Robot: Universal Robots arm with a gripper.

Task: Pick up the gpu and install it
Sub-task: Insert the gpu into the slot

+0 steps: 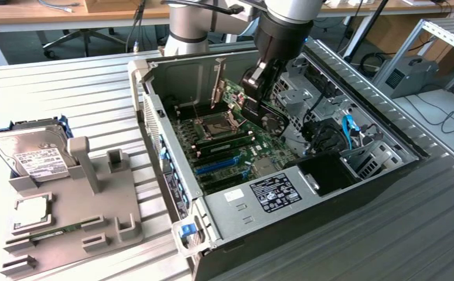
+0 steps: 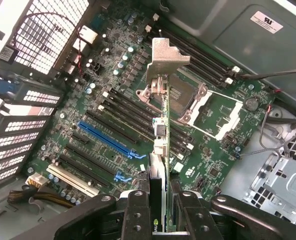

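Slatted metal bench (image 1: 62, 99), open computer case (image 1: 328, 234), pincer (image 2: 163, 206) clamped on gpu (image 2: 160, 132) above motherboard (image 2: 113, 117)

One gpu (image 2: 160, 127) (silver bracket on its end), two fingers (image 2: 138, 217), one robot arm (image 1: 285, 35). One open computer case (image 1: 219, 222), one motherboard (image 2: 208, 165) inside. On the worktop (image 1: 70, 99): one hard drive (image 1: 37, 155), one grey holder (image 1: 125, 225), one green memory stick (image 1: 55, 232). One long blue slot (image 2: 105, 140).

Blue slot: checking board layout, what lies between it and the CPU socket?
In the wrist view, parallel black slots lie between the blue slot and CPU socket; the gpu crosses in front.
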